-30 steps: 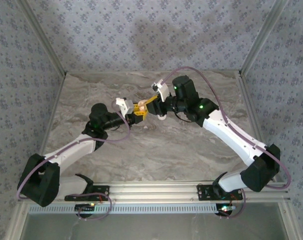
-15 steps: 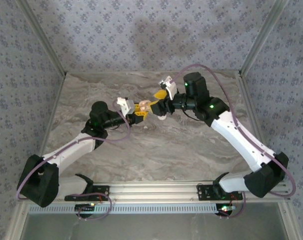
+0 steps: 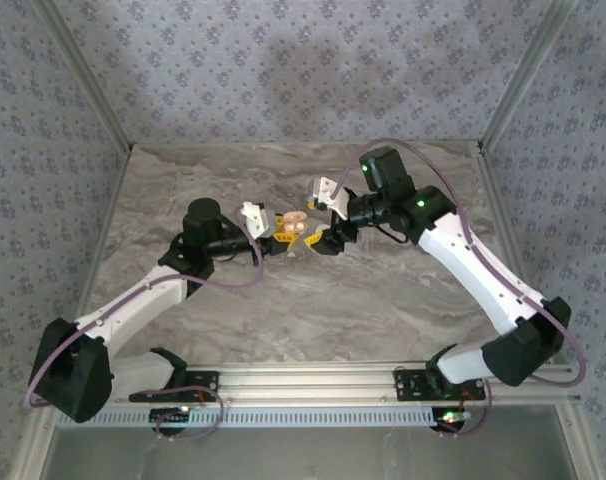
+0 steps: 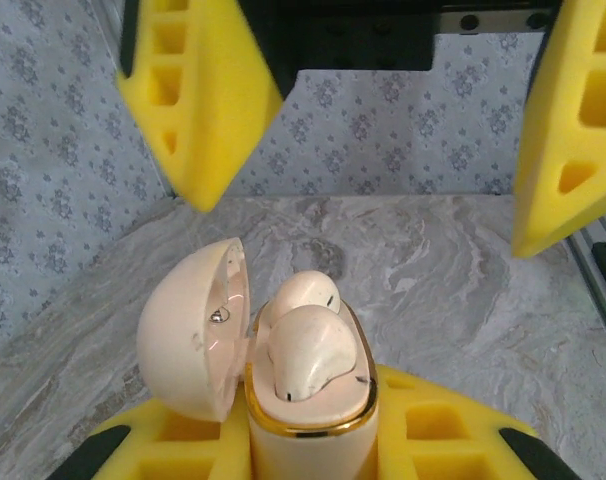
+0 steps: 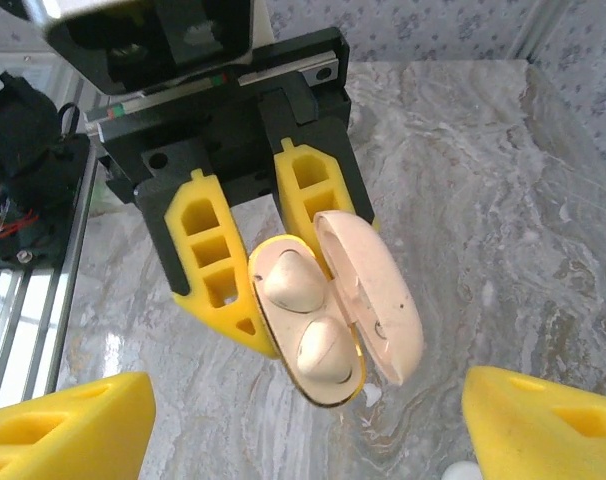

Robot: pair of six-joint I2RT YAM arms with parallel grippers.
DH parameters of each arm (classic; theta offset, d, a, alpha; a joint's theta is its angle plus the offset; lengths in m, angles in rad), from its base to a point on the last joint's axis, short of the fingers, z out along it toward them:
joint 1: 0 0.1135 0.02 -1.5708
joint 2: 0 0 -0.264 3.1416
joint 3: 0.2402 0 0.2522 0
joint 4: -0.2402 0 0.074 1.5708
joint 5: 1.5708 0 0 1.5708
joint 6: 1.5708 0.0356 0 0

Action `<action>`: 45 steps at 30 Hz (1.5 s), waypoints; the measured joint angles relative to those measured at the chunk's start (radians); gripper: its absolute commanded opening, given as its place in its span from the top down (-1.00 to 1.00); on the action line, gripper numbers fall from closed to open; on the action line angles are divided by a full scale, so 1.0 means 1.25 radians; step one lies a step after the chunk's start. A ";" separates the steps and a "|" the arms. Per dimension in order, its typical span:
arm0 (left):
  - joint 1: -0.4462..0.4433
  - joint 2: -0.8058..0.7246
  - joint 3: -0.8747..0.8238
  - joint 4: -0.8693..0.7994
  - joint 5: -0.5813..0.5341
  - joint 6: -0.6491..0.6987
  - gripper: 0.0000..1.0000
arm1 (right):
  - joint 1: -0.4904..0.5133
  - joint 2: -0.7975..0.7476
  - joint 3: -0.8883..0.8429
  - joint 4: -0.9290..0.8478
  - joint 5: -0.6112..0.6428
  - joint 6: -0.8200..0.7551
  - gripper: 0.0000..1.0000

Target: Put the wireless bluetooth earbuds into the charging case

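case (image 4: 308, 440) btm: cut by frame edge, sunk btwn my L fingers (image 4: 443, 440) | my R fingers (image 5: 63, 430): cut by btm edge, tips only | white bit (image 5: 465, 470) at btm edge: cut off, can't ID | earbuds (image 3: 296, 224) frm above: too small to tell apart

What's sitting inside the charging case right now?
The near earbud and the far earbud sit in the charging case, its lid swung open. Their lower parts are hidden down in the wells, so full seating cannot be judged.

Grey marbled table (image 3: 383, 290) (pale veins); 1 small white bit (image 5: 464, 471) lies on it.
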 measured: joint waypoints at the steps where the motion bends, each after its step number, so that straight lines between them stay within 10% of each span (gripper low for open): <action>1: 0.000 0.000 0.000 -0.003 0.002 0.002 0.60 | 0.002 0.011 0.006 -0.003 -0.003 -0.009 -0.66; 29: -0.007 0.003 0.007 -0.021 -0.038 -0.051 0.58 | -0.040 -0.059 -0.065 0.001 -0.139 0.020 -0.11; 45: -0.007 0.267 0.076 -0.138 -0.149 -0.576 0.56 | -0.128 -0.173 -0.346 0.230 0.207 0.515 -0.18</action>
